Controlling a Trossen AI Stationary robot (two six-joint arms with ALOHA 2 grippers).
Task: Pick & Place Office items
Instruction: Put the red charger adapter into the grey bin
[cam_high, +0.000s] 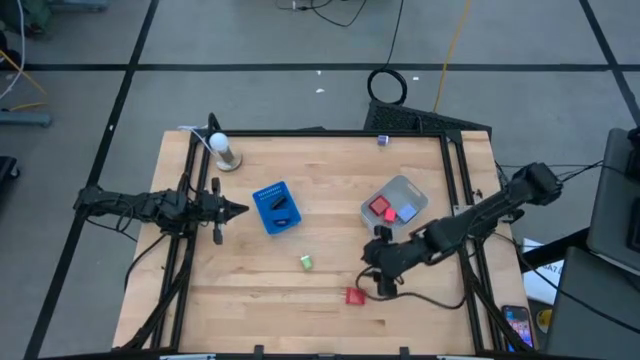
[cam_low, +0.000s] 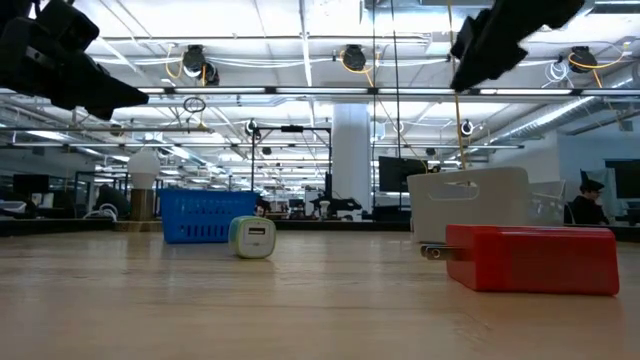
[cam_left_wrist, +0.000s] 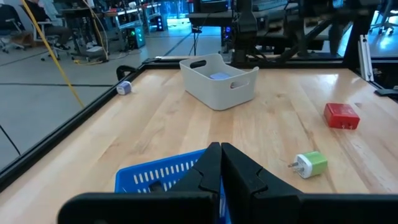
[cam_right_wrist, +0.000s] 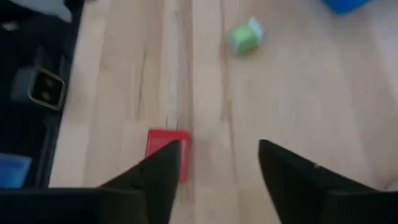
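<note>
At the lower right of the high view, the right gripper (cam_high: 381, 283) hangs with its two dark fingers spread apart and nothing between them, well above and to the right of a small red rectangular block (cam_high: 354, 295) lying on the wooden table (cam_high: 330, 180). A small green-and-white plug-like piece (cam_high: 306, 262) lies near the middle, between the blue slotted plastic basket (cam_high: 276, 208) and the pale grey tub (cam_high: 395, 206) (a red and a light-blue block inside). At left, the left gripper (cam_high: 236, 209) waits with fingers pressed together, empty, beside the basket.
</note>
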